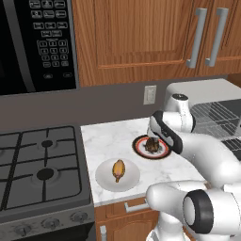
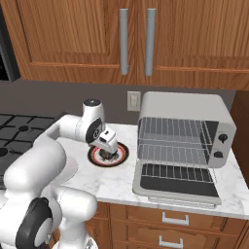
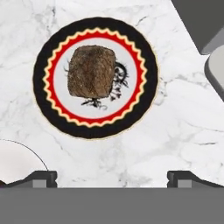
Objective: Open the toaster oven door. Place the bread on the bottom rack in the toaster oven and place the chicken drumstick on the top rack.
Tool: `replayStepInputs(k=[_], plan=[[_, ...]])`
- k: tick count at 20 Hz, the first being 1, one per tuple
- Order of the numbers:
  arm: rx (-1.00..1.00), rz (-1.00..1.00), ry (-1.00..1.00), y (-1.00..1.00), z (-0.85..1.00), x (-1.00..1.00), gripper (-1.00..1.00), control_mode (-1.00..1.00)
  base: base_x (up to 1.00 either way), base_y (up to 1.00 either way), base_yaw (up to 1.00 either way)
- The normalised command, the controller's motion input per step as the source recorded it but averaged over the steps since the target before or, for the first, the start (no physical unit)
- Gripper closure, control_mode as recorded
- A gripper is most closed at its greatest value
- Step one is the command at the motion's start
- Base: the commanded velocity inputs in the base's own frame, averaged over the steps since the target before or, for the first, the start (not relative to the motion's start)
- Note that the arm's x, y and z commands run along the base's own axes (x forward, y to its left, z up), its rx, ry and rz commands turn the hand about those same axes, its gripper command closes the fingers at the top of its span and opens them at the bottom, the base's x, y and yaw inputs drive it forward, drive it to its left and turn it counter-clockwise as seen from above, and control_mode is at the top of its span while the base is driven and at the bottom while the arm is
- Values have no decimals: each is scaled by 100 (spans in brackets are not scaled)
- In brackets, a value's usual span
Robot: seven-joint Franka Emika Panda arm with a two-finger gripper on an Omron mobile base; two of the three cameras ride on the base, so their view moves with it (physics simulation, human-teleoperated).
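Fingers (image 3: 43, 178) spread wide, two small dark tips at the bottom of the hand view, nothing between them. Gripper (image 2: 108, 146) hangs over the black-rimmed round plate with red and yellow zigzag band (image 3: 148, 94), pointing down at it; no contact visible.

Bread, a dark brown rough lumpy chunk (image 3: 92, 71), sits on that plate, a little off centre. In the left base view the bread (image 1: 151, 145) shows partly behind the arm's wrist.

Chicken drumstick, a small elongated golden-orange piece with browner patches (image 1: 118, 170), lies on a plain white round plate (image 1: 104, 181), nearer the worktop's front edge and towards the stove. The two plates sit near each other, apart.

White marble-patterned worktop (image 2: 116, 180) carries both plates and the boxy silver-grey toaster oven (image 2: 185, 104), which stands to the right of the patterned plate in the right base view.

Toaster oven door, a dark glass panel in a silver-grey frame (image 2: 177, 184), is folded down flat in front of the appliance. Inside, top rack, a thin silver wire grid (image 2: 172, 131), and bottom rack, a matching wire grid (image 2: 172, 154), both bare.

Black gas stove with grates (image 1: 42, 164) left of the worktop; black microwave with keypad (image 1: 37, 42) above it. Brown wooden cabinets (image 2: 73, 34) along the wall.
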Motion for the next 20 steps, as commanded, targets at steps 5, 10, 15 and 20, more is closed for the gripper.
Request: replayStepInputs(k=[5, 10, 15, 20], plan=[[5, -4, 2, -4, -19, 40, -100, -100, 0, 0, 0], [6, -11, 0, 0, -27, 27, -100, -100, 0, 0, 0], [0, -11, -3, 0, -37, 2, -100, -100, 0, 0, 0], [0, -10, -4, 0, -26, 10, -100, -100, 0, 0, 0]])
